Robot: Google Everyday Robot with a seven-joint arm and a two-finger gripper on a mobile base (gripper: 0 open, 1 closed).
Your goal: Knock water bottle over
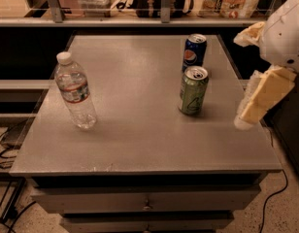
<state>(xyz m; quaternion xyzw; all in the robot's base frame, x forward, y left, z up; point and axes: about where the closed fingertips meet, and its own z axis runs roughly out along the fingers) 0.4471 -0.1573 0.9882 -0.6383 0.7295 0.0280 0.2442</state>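
At nine o'clock on the table (140,144), upright and close to the left edge: the water bottle (75,92), not yet tipped. Out at three o'clock, off the table's right edge and well apart from the bottle: the gripper (260,97), holding nothing visible (how far open, cannot tell). Between the two, toward one and two o'clock: a blue Pepsi can (194,52) and a green soda can (193,90), both upright. Step in hand, judged from this: the approach. Best to cross along the near, six o'clock side of the cans, or pass above them, so as to clip neither. Then strike high on the bottle, near the shoulder rather than the base, with a firm sideways push; low contact would likely only slide it.
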